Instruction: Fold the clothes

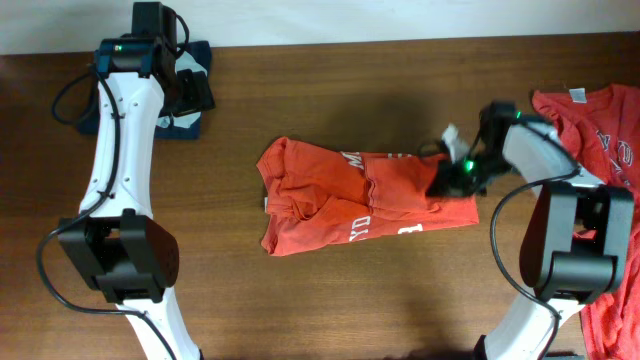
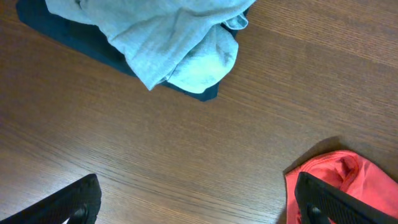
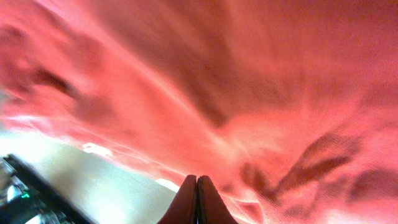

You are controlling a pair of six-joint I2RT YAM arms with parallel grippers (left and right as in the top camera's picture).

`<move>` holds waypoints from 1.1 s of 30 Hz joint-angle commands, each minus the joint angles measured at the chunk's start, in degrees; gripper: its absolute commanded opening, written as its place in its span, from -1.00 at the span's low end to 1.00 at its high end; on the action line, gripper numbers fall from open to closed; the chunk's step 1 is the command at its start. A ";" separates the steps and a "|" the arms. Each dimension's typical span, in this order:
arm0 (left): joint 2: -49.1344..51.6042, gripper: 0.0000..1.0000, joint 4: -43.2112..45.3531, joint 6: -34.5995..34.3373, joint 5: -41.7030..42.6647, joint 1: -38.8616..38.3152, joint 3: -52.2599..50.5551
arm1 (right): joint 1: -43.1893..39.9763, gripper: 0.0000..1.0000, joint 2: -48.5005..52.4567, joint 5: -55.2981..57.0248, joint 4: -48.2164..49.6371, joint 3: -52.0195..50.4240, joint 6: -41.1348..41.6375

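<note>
One of the clothes, a crumpled orange-red T-shirt (image 1: 350,195) with white print, lies mid-table. My right gripper (image 1: 447,180) is at its right edge, shut on nothing and moving over the fabric. In the right wrist view the red cloth (image 3: 249,81) fills the frame and the closed fingertips (image 3: 196,202) pass above it. A second orange-red shirt (image 1: 600,140) lies at the table's right edge, partly under the right arm. My left gripper (image 1: 193,92) hovers at the back left, open with nothing between its fingers (image 2: 199,205). The mid-table shirt's corner (image 2: 367,180) shows beside its right finger (image 2: 336,199).
A light blue garment (image 2: 174,37) lies on a dark navy one (image 2: 81,37) at the back left, under the left gripper (image 1: 190,122). Bare wooden table (image 1: 300,300) runs along the front. Cables hang from both arms.
</note>
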 commanded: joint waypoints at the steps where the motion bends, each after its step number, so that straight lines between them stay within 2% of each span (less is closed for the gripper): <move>1: 0.39 0.98 0.04 0.04 -0.76 0.00 0.15 | 1.46 -0.92 -0.39 -5.84 -1.25 10.47 0.28; 11: 0.39 0.98 0.04 0.04 -0.76 0.00 0.15 | 11.69 -0.92 2.75 -5.14 13.86 8.31 10.51; 17: 0.39 0.98 0.04 0.04 -0.76 0.00 0.15 | 16.79 -0.92 7.41 4.13 16.65 8.22 15.61; 21: 0.39 0.98 0.04 0.04 -0.76 0.00 0.15 | 18.73 -0.92 10.45 3.65 21.73 8.20 19.41; 24: 0.39 0.98 0.04 0.04 -0.76 0.00 0.15 | 18.62 -0.92 10.25 1.51 24.57 9.03 19.23; 28: 0.39 0.98 0.04 0.04 -0.76 0.00 0.15 | 15.54 -0.91 7.50 -3.48 19.45 15.06 16.06; 33: 0.39 0.98 0.04 0.04 -0.76 0.00 0.15 | 8.57 -0.84 2.49 -6.36 5.44 27.61 10.03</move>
